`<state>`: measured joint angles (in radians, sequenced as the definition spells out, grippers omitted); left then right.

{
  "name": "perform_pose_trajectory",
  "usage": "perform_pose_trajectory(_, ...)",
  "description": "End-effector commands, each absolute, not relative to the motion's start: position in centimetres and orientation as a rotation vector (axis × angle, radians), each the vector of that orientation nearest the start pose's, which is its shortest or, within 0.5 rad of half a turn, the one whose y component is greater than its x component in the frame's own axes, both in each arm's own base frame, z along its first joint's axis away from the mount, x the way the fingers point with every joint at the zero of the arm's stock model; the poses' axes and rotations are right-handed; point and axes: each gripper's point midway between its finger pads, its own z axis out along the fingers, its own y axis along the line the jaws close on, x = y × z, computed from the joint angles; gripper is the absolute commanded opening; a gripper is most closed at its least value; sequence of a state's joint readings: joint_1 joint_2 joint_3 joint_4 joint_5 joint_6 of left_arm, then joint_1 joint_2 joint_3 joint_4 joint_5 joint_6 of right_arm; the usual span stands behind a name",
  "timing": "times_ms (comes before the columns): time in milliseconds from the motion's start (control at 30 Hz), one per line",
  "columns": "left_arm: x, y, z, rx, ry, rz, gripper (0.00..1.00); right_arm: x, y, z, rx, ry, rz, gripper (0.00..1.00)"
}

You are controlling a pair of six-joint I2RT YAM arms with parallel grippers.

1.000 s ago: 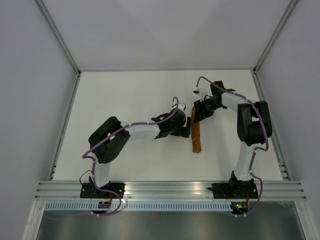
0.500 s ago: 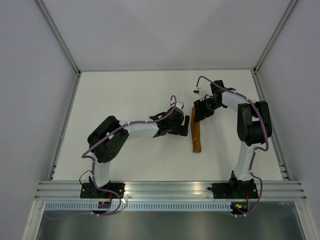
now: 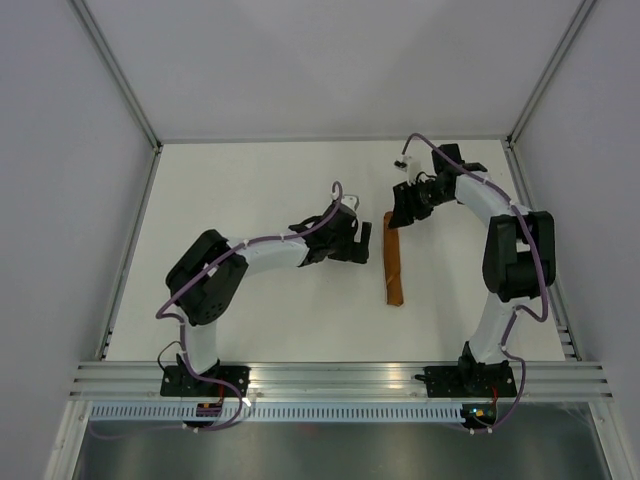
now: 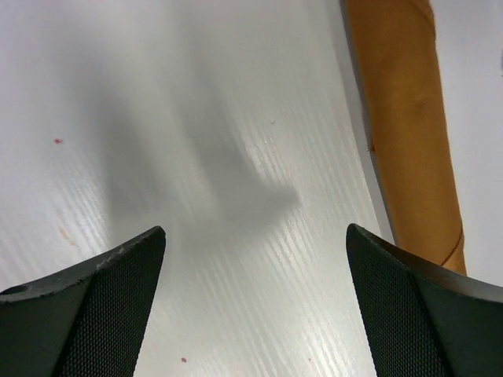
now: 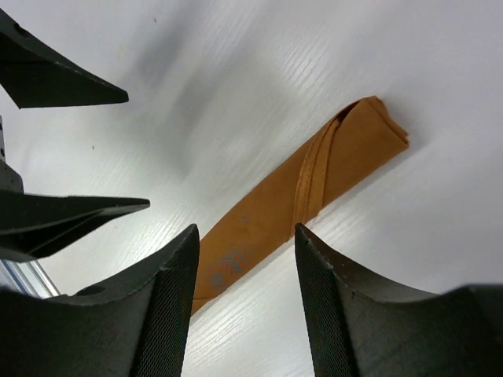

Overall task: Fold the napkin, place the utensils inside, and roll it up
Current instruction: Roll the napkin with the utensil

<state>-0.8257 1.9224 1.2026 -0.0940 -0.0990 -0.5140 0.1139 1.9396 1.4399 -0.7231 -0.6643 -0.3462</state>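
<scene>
You have the napkin (image 3: 393, 260) lying as a tight narrow roll on the white surface (image 3: 250, 180), right of centre, its length running from the near edge toward the far edge. Left end effector (image 3: 367, 245): jaws spread wide, nothing between them, low over bare surface just beside the roll's left flank, not touching it. Right end effector (image 3: 398, 218): over the roll's far end, fingers (image 5: 169, 314) parted, pinching nothing; the cloth lies flat on the surface beyond them. Layered fold edges show at the far end.
</scene>
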Motion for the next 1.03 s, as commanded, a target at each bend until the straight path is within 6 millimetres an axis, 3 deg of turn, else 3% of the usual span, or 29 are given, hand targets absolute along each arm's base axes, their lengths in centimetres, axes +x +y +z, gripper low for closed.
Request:
perform_pose_trajectory(0,33.2,-34.9,8.6,0.378,2.327,-0.55,1.0,40.3,13.1,14.5,-0.684,2.324,0.84,0.58)
perform_pose_trajectory(67,33.4,-34.2,10.1,0.369,2.3,-0.56,1.0,40.2,12.3,16.4,-0.653,2.291,0.845,0.59)
perform_pose_trajectory(167,33.6,-33.0,11.9,0.364,2.272,-0.569,1.0,40.1,9.5,18.4,-0.564,2.261,0.827,0.59)
perform_pose_trajectory(267,33.5,-31.7,13.1,0.364,2.249,-0.577,1.0,39.6,6.3,20.0,-0.472,2.236,0.771,0.6)
perform_pose_trajectory(300,33.4,-31.3,13.6,0.362,2.242,-0.581,1.0,39.5,4.3,20.4,-0.423,2.229,0.736,0.61)
perform_pose_trajectory(367,33.1,-30.3,13.6,0.359,2.248,-0.576,1.0,38.4,2.3,21.3,-0.398,2.211,0.668,0.61)
perform_pose_trajectory(433,32.9,-29.6,14.8,0.36,2.223,-0.585,1.0,37.4,-0.6,22.4,-0.331,2.191,0.579,0.62)
perform_pose_trajectory(600,32.5,-27.0,16.0,0.333,2.208,-0.566,1.0,33.7,-5.0,22.1,-0.234,2.181,0.463,0.65)
perform_pose_trajectory(767,31.8,-26.1,17.4,0.34,2.183,-0.586,1.0,31.9,-5.7,21.6,-0.184,2.166,0.443,0.67)
perform_pose_trajectory(1000,31.5,-25.6,17.5,0.339,2.181,-0.586,1.0,32.2,-6.1,22.2,-0.155,2.142,0.461,0.73)
